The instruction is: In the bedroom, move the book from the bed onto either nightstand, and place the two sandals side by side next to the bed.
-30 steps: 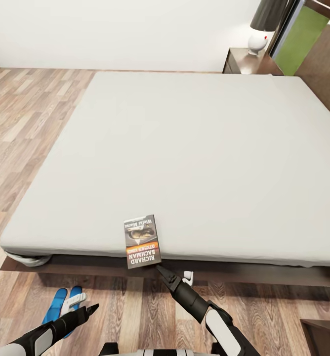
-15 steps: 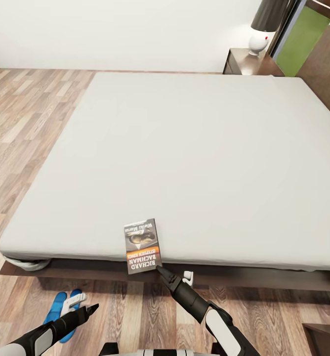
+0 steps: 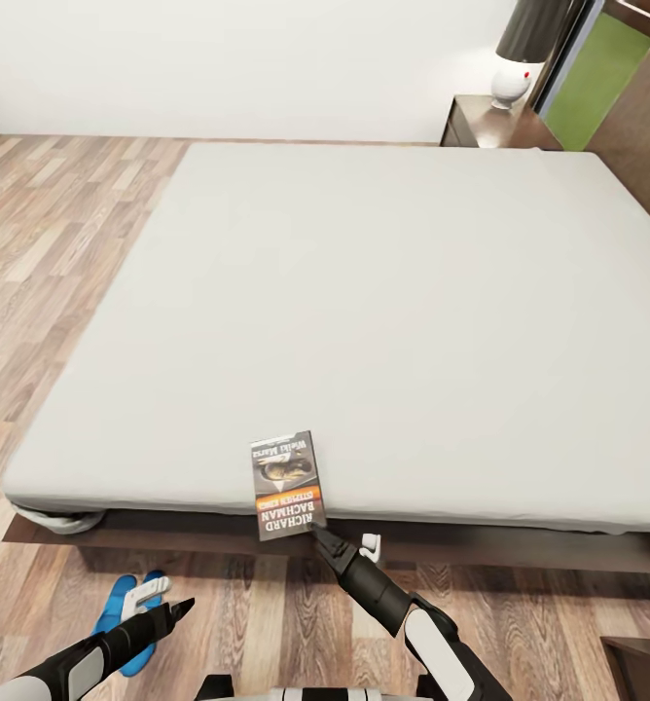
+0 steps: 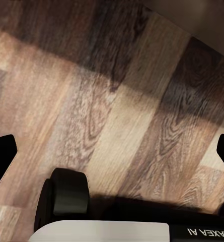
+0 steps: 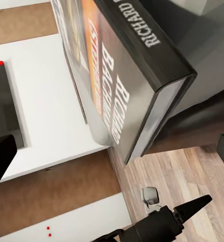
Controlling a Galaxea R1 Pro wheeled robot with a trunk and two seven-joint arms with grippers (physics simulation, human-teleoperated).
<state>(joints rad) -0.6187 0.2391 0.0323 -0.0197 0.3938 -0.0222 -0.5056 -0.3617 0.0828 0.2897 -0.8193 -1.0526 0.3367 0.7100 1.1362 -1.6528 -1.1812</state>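
Right end effector open and empty, tip just under the book overhanging the bed edge, spine pointing at it; left end effector open, farther.

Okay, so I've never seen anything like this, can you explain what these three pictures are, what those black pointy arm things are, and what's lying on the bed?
These are simulator renders from a two-armed wheeled robot. The big picture comes from a camera on its head, looking down over both arms; the other two come from cameras near each gripper, looking along its fingers.

The black pointed parts are the grippers. The right gripper reaches up to the near edge of the bed, right at the book, a paperback hanging partly over that edge. The right wrist picture shows the book very close, with the fingers spread wide on either side, so nothing is held yet. The left gripper hangs open over the wooden floor.

On the floor by the bed lie blue sandals. Far back stands a nightstand with a lamp.
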